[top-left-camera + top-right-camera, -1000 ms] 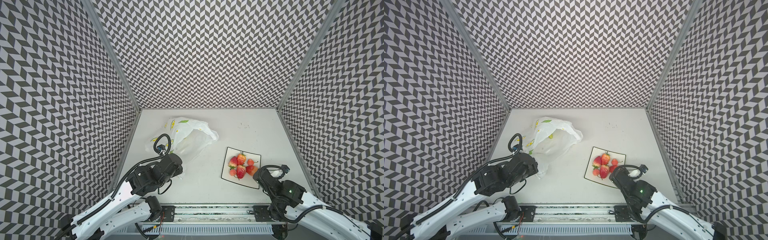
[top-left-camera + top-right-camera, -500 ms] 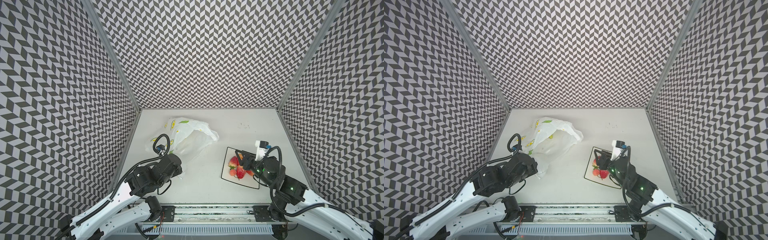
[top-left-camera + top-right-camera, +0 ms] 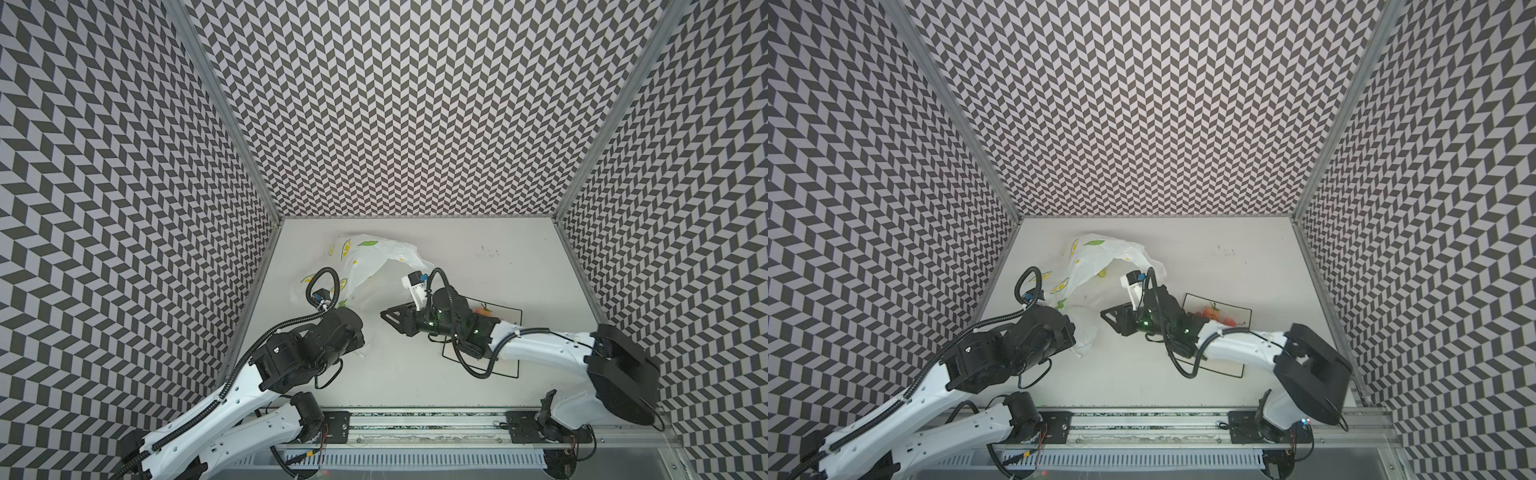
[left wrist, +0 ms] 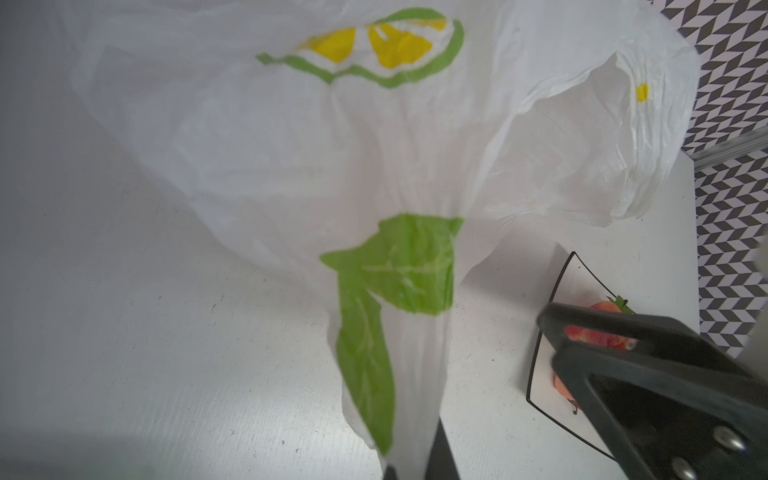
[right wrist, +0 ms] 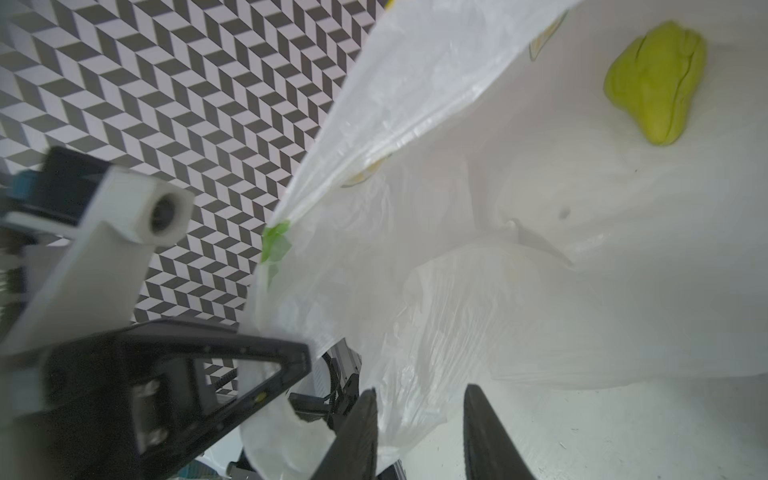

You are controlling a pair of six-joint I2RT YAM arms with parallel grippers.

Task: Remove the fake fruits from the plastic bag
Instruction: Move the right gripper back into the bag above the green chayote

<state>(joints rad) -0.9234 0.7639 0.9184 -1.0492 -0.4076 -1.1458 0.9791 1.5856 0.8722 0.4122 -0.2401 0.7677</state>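
One lumpy green fruit lies deep inside the plastic bag, thin crinkly film slumped on the counter. The left hand pinches its gathered end; the right hand, tips slightly apart and empty, faces the mouth. Light, glossy, probably slippery, the fruit wants gripping across its middle. Red fruits crowd the square plate.

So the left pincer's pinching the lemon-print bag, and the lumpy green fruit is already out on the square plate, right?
Not quite: the right wrist view shows the lumpy green fruit inside the lemon-print bag, not on the square plate. The left pincer does pinch the bag.
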